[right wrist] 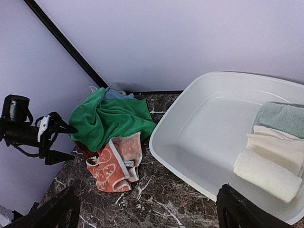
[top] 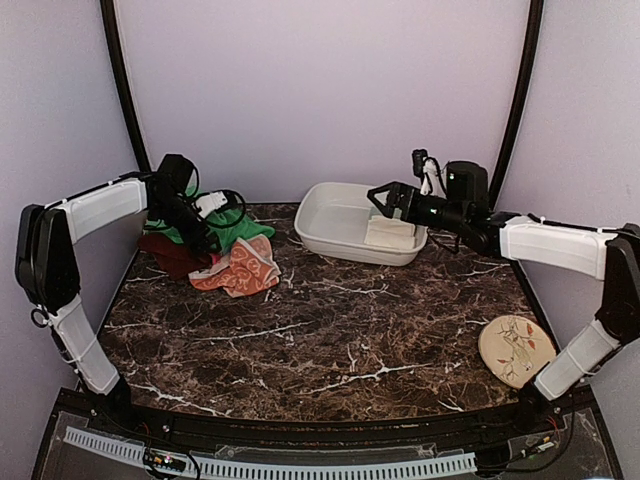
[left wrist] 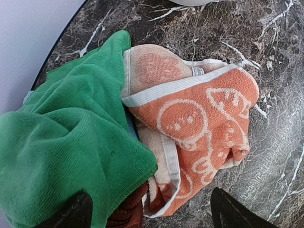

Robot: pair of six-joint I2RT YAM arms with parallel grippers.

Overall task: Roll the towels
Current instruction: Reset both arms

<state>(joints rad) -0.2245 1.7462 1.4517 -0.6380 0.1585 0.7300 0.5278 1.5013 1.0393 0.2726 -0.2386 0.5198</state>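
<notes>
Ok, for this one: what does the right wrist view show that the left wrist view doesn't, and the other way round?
Only the right wrist: the inside of the white basin, holding a rolled cream towel and a sage-green towel, and the left gripper, open, beside the pile. Only the left wrist: the close-up weave and white edging of the orange towel, nothing else new. Both: the green towel lying partly over the orange one on the marble table.
</notes>
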